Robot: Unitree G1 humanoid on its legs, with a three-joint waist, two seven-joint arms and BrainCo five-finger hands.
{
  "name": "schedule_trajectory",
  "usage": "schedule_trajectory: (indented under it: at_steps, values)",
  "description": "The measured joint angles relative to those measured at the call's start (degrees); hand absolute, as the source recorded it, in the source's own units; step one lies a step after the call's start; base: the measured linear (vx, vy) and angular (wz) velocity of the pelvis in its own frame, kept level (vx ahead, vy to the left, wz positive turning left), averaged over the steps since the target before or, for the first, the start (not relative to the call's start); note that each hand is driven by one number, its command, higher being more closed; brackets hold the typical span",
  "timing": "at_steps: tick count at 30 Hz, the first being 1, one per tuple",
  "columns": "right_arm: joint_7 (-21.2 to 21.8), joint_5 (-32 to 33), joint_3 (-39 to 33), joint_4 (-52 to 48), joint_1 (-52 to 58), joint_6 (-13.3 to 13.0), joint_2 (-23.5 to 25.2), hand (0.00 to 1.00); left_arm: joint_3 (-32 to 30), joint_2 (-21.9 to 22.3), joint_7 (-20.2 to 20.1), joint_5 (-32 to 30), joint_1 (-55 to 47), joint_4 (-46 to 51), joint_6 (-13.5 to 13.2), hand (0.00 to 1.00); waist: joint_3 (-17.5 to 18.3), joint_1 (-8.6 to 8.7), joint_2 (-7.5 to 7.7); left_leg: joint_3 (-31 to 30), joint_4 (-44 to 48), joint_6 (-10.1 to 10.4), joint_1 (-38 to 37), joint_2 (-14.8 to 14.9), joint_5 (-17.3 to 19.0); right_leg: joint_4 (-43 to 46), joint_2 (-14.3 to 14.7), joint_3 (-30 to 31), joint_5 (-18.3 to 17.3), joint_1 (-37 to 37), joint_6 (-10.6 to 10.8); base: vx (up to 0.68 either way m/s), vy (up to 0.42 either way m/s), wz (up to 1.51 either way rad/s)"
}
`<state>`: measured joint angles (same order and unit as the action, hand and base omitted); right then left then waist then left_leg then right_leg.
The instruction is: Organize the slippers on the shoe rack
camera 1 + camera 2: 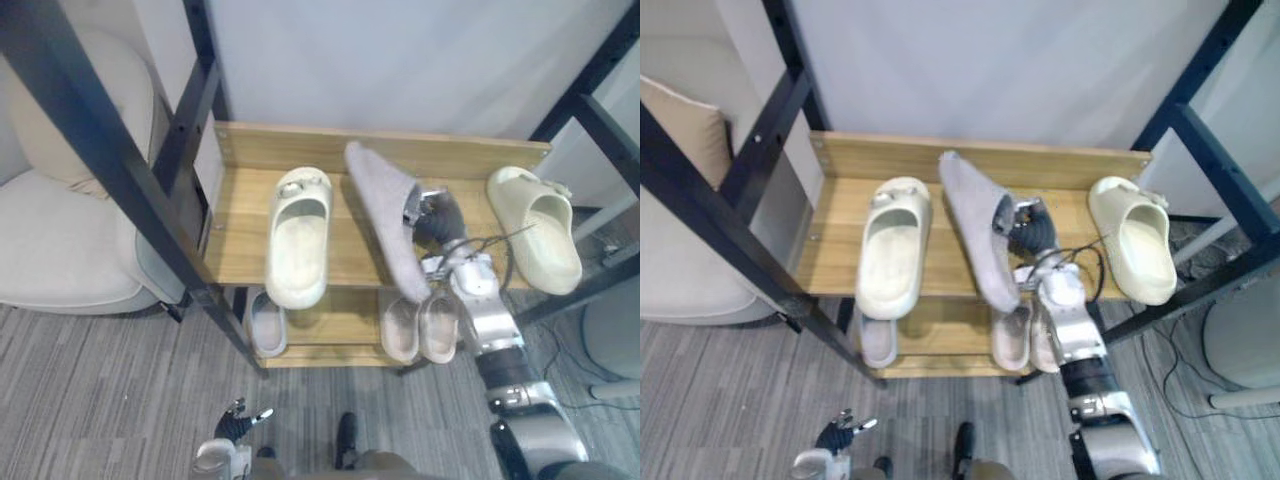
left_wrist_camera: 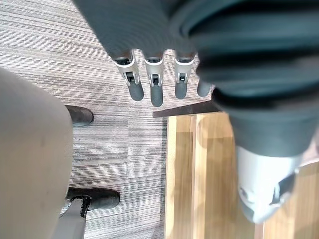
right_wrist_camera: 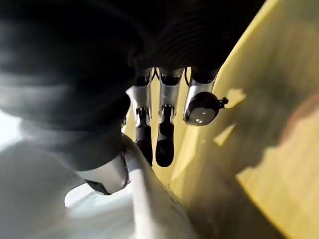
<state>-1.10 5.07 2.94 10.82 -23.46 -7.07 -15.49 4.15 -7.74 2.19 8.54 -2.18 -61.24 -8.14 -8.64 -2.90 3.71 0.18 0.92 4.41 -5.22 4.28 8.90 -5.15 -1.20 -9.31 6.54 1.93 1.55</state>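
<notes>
Task is roughly midway, by my read. The right hand (image 1: 437, 222) is gripping the grey slipper (image 1: 385, 215) by the rim of its opening, fingers curled inside and thumb outside. It's holding the slipper over the top shelf (image 1: 240, 235) of the shoe rack (image 1: 400, 150), not yet set down flat.

Already sitting flat on that shelf:
- the left cream slipper (image 1: 298, 235), just beyond the held slipper on the hand's left
- the right cream slipper (image 1: 540, 225), well apart on the hand's right

That pair is sitting split, so pairing is probably still to be done. On the shelf below the hand, a pale pair (image 1: 420, 325) is lying side by side. A small grey slipper (image 1: 266, 322) is lying alone further left.

The held slipper is standing on its edge, sole facing away from the hand and opening toward the palm. It's looking soft and felt-like, so it's likely flopping if released on edge. Can't tell whether its lower edge is touching the wood.

The left hand (image 1: 238, 424) is hanging low over the floor, fingers relaxed, holding nothing.
</notes>
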Motion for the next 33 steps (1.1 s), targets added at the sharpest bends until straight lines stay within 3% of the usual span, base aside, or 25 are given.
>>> schedule_trajectory:
  at_steps: [11,18,25,33]
  values:
    - [0.1,2.1,0.4,-14.0,9.9,-1.8,4.7,1.0,0.0,0.1,0.1,-1.2,0.2,-0.2,0.0,0.0,0.0,0.05,-0.11,-0.6,0.2,-0.2,-0.9,-0.4,0.1,-0.3,-0.7,-0.5,-0.2,-1.3,0.3,0.0,0.015,0.03]
    - [2.8,4.6,5.1,-22.9,15.1,-4.2,6.3,1.0,0.2,0.5,0.4,-1.8,0.4,-1.0,0.0,0.0,0.4,0.16,-0.87,-0.9,0.4,-0.2,-0.8,-0.3,0.1,-0.2,-0.8,-0.8,-0.3,-1.4,0.4,-0.01,0.002,0.01]
    - [6.2,6.8,9.9,-29.0,18.1,-5.3,5.7,1.0,0.8,0.8,1.2,-1.8,0.9,-2.2,-0.3,0.0,0.8,0.21,-1.59,-1.3,0.4,-0.4,-0.7,-0.5,0.0,0.0,-1.0,-1.1,-0.3,-1.5,0.4,0.0,0.007,0.02]
    - [10.8,6.3,16.0,-31.2,24.0,-5.9,0.9,1.0,4.1,0.5,1.2,-1.8,1.5,-3.8,-0.5,0.0,1.6,0.88,-2.07,-3.5,2.2,-0.7,-1.1,-1.8,-0.2,0.0,-2.3,-2.8,-0.3,-3.7,0.4,-0.03,0.025,0.14]
